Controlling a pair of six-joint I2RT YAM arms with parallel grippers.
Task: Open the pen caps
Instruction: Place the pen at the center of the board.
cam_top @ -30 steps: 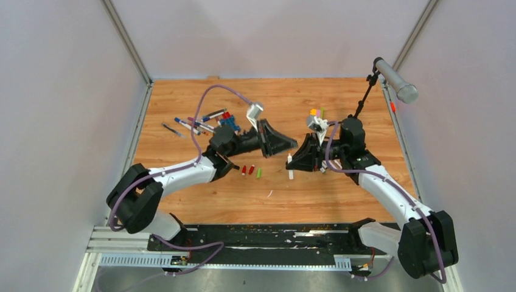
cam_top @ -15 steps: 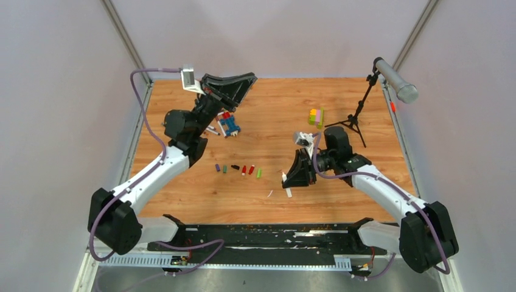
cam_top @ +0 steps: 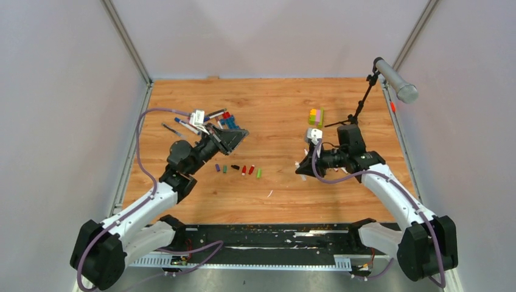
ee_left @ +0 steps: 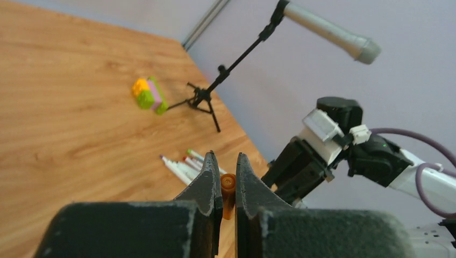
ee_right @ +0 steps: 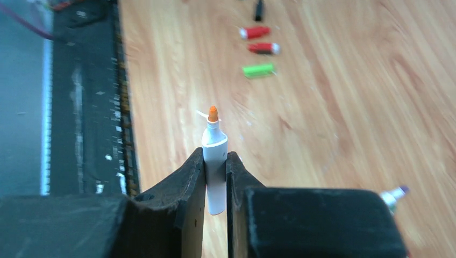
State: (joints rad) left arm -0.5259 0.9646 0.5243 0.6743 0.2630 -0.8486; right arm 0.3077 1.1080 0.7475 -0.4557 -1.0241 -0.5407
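Observation:
My left gripper (cam_top: 236,137) (ee_left: 226,156) is shut on an orange pen cap (ee_left: 228,189), held off the table left of centre. My right gripper (cam_top: 302,168) (ee_right: 216,153) is shut on a white pen (ee_right: 215,161) whose bare orange tip (ee_right: 213,113) points away from the fingers. The two grippers are apart. Several loose pen caps lie in a row between them: purple (cam_top: 217,166), green (cam_top: 224,168), black (cam_top: 235,167), two red (cam_top: 247,170) (ee_right: 254,32), green (cam_top: 258,173) (ee_right: 258,70). Capped pens (cam_top: 198,125) lie at the back left. Uncapped pens (ee_left: 180,164) lie beneath the right arm.
A blue-and-red brick figure (cam_top: 229,121) sits just behind the left gripper. A yellow-green-pink block stack (cam_top: 316,116) (ee_left: 149,94) and a black microphone stand (cam_top: 363,100) (ee_left: 215,94) stand at the back right. A purple-tipped pen (ee_right: 395,194) lies near the right gripper.
The left gripper left the right gripper at centre, swung high to the back left, and has come down left of centre with the orange cap. The right gripper turned and shifted slightly.

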